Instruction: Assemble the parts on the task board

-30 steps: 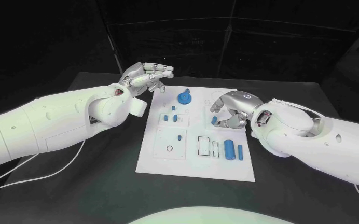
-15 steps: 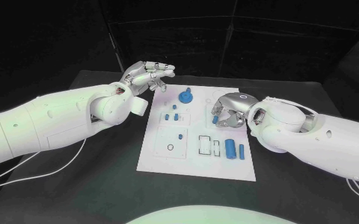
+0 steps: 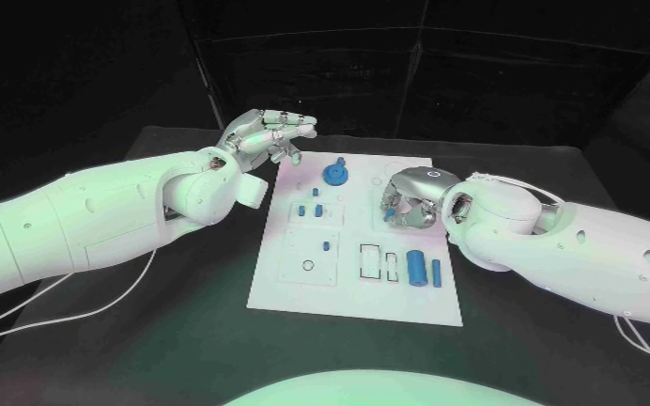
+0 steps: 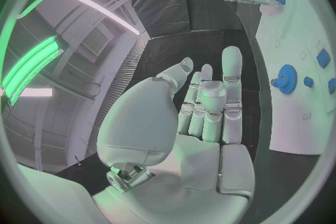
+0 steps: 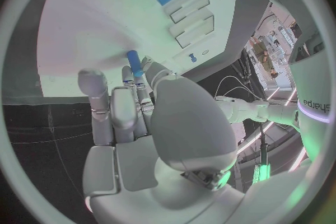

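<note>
The task board [image 3: 355, 284] lies flat in the middle of the black table [image 3: 162, 350], between the two hands. The right hand [image 3: 410, 201] hangs over the board's right part, fingers curled down around a small blue peg [image 5: 134, 63] — in the right wrist view the peg stands up between its fingertips, so this hand grips it. Just nearer the robot than that hand, two blue cylinders [image 3: 417, 268] lie side by side on the board, next to a pair of empty rectangular slots [image 3: 371, 262].

The left hand [image 3: 264, 136] is raised past the board's far left corner, off the plate. Its fingers are apart and only loosely bent, and the left wrist view shows a bare palm — it holds nothing. Close beside it, on the board's far end, sits a round blue gear [image 3: 334, 176] with a knob on top. Two short blue pegs [image 3: 309, 210] stand a little nearer the robot, roughly midway between the hands.

The only legible writing is the word "Sharpa" on the robot's white body at the edge of the right wrist view; the markings on the board cannot be read.
</note>
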You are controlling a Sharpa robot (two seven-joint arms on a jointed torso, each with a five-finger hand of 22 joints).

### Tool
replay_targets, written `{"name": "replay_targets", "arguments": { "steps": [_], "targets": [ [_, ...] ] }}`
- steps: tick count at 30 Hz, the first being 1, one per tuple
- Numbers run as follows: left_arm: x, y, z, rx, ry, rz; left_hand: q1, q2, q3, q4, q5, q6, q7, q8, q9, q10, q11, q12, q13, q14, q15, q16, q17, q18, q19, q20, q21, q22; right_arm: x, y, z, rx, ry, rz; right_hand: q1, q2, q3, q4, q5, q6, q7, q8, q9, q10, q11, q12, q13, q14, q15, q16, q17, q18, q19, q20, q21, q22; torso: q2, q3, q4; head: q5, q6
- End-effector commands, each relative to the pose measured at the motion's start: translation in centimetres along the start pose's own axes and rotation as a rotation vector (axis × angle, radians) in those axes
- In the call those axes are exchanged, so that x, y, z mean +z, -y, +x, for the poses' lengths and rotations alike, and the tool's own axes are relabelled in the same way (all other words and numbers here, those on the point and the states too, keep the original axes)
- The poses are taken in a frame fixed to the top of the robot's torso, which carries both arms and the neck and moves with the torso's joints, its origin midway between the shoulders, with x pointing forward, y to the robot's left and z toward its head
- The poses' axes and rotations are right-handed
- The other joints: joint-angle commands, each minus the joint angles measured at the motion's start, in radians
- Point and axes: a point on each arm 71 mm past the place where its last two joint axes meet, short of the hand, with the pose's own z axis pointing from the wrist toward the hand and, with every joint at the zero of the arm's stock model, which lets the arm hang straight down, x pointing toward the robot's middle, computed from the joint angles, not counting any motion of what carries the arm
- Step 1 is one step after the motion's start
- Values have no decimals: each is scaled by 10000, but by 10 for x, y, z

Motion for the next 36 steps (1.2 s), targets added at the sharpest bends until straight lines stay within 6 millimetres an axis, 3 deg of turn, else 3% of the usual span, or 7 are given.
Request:
{"name": "replay_targets", "arguments": {
  "steps": [1,16,24,31,36],
  "targets": [
    [1,1,2,-87,-132,45,49,72,-22,-58,24,-52,14,57,-4,-71,10,35,15,-82,5,54,-8,139,-2,58,-59,-9,1,0,1,-84,-191,-79,71,65,166,-22,-39,220,-18,91,23,289,-60,34,26,206,-84,78,71,39,98,-47,93,98,-4,5,3,17,-16],
    [0,1,2,-123,-245,-36,172,166,67,-120,32,-70,13,98,0,-116,6,96,21,-102,1,60,-37,142,-2,57,-67,-7,1,0,-4,-172,531,22,499,86,1163,-495,-312,733,-74,168,17,915,-160,-270,48,228,-183,155,138,-2,201,-157,269,340,-11,-6,5,27,-14],
    [0,1,2,-130,-267,-52,230,210,122,-154,49,-77,14,119,2,-136,4,125,23,-108,0,67,-42,143,-2,55,-69,-4,-12,-5,-18,703,2259,-558,374,-189,1923,-920,34,841,-19,121,-24,1123,-127,-512,59,226,-163,181,120,-27,222,-164,430,519,-18,-6,1,41,12],
    [-1,1,2,-95,-301,-51,234,209,126,-159,50,-80,16,121,1,-141,6,129,23,-109,0,68,-42,143,-3,55,-69,-3,-28,-12,-24,1505,2712,-905,284,-271,2131,-1040,52,863,-1,98,-33,1177,-116,-585,64,231,-156,210,149,-38,239,-162,504,618,-17,-4,-8,43,16],
    [-1,1,2,-98,-338,-31,207,169,109,-162,55,-97,27,127,-1,-158,17,144,23,-110,5,75,-41,141,-2,56,-70,-1,-32,-32,-26,1966,2670,-1548,227,-326,2180,-1082,69,854,15,80,-38,1184,-105,-620,65,234,-148,222,159,-39,234,-159,521,632,4,12,-4,71,27]
  ]
}}
